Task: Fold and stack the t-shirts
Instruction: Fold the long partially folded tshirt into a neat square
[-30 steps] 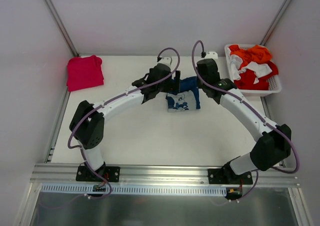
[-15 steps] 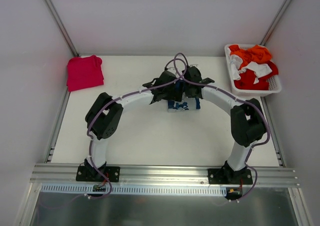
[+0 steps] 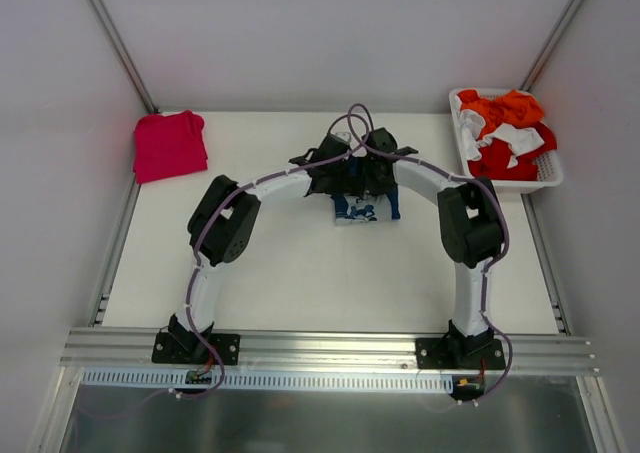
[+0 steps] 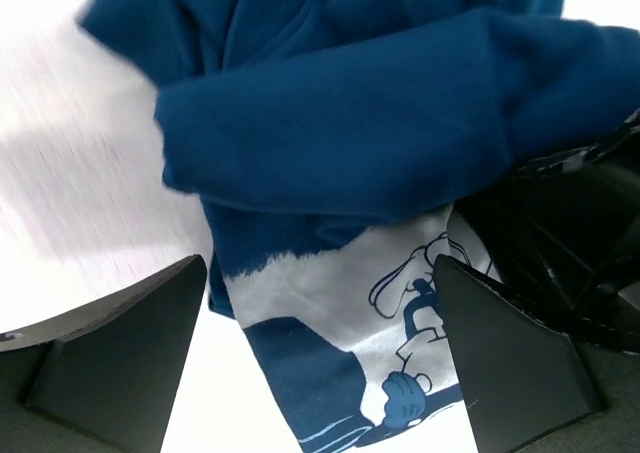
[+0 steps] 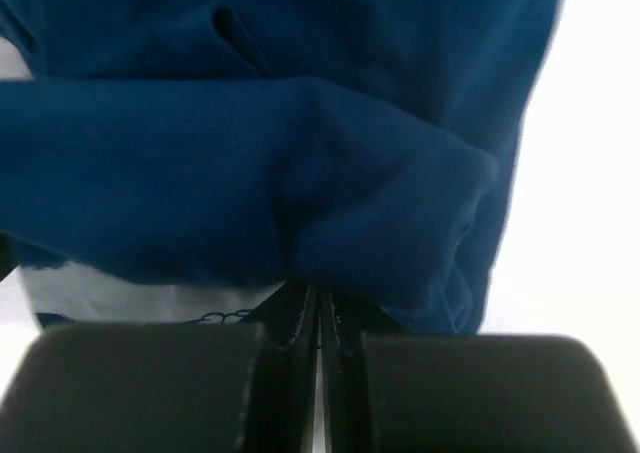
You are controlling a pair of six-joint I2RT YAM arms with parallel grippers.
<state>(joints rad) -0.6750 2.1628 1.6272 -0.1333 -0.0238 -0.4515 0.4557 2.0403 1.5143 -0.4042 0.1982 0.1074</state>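
Observation:
The dark blue t-shirt [image 3: 362,211] with a white cartoon print lies bunched at the table's middle, mostly hidden by both wrists in the top view. My left gripper [image 4: 320,273] hovers open just over it, with the printed part [image 4: 400,283] between the spread fingers and nothing gripped. My right gripper [image 5: 320,291] is shut, its tips buried in a puckered fold of the blue t-shirt [image 5: 250,143]. In the top view the left gripper [image 3: 345,180] and the right gripper [image 3: 377,178] meet over the cloth. The pinkish-red t-shirt [image 3: 170,145] lies folded at the far left corner.
A white basket [image 3: 548,178] holding orange, red and white garments stands at the back right. Metal frame posts and grey walls close in the table on the left, right and back.
Both arms have swung inward and their wrists now meet over the blue t-shirt. The right gripper moved left across it, staying shut. The pinkish-red t-shirt has not moved.

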